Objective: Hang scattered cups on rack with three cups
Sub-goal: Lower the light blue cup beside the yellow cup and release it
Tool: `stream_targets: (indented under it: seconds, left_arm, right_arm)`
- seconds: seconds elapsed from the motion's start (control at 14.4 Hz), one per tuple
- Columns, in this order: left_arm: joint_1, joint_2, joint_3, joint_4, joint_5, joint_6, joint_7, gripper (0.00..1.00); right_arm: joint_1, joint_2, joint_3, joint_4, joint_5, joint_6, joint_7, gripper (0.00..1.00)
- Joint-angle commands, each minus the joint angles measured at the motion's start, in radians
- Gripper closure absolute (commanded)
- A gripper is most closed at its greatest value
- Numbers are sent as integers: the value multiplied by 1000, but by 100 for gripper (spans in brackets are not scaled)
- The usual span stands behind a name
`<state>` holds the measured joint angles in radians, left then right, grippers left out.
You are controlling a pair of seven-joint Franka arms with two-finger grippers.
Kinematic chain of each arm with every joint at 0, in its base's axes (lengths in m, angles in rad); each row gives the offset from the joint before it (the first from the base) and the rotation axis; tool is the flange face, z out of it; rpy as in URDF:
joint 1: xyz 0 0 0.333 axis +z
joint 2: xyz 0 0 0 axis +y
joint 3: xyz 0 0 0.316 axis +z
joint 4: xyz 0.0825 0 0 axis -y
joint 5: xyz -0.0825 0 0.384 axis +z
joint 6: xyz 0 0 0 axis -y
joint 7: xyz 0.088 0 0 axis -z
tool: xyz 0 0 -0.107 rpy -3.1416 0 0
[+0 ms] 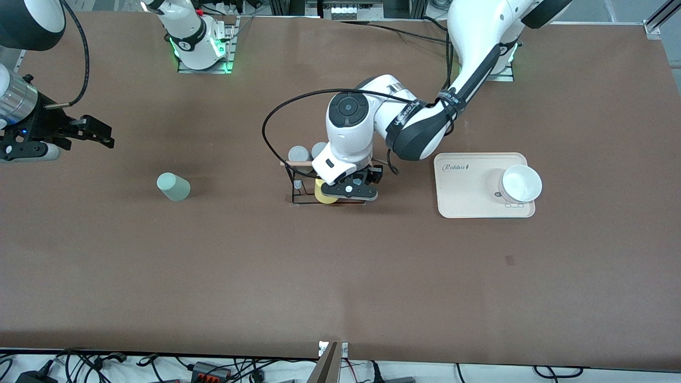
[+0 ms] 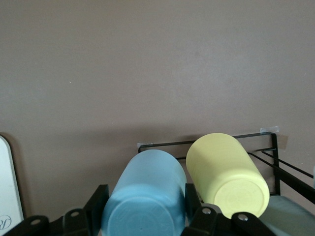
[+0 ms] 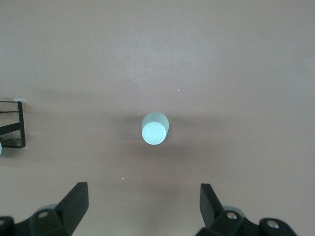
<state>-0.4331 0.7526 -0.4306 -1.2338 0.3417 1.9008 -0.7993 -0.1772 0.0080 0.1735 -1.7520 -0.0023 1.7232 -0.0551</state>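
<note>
Front view puts the left gripper (image 1: 348,192) down at the rack (image 1: 296,183), which stands mid-table between the mint cup (image 1: 173,186) and the beige tray (image 1: 484,186) holding a white bowl (image 1: 520,184). Left wrist view shows that gripper's fingers (image 2: 96,206) pinching the blue cup (image 2: 145,196), base toward the camera, right beside a yellow cup (image 2: 227,172) already sitting in the rack's (image 2: 206,142) black wire frame. Two grey cups (image 1: 298,154) are visible on the rack near the wooden dowel (image 1: 295,163); a third cannot be made out under the arm. Whether the blue cup is seated on a peg is hidden, so I would judge the first hanging as under way, not finished. The mint cup stands on end on bare table toward the right arm's end, well apart from the rack and untouched. The right gripper (image 1: 96,133) hangs above the table at that end, and the right wrist view shows its fingers (image 3: 74,201) spread wide with the mint cup (image 3: 155,128) centred below them. So roughly half remains: release the blue cup, then fetch and hang the mint one.
</note>
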Motion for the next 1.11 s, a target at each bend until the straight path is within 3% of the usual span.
stream_targets:
  seconds: [0.0, 0.28, 1.04]
  left_arm:
    - [-4, 5, 4, -10, 33, 35, 8, 90]
    - [-3, 5, 6, -59, 36, 122, 8, 90]
    - [7, 2, 7, -104, 89, 126, 8, 88]
  right_arm:
    - [2, 9, 1, 20, 13, -17, -3, 0]
    - [2, 10, 1, 20, 13, -17, -3, 0]
    - [4, 23, 1, 22, 19, -16, -5, 0]
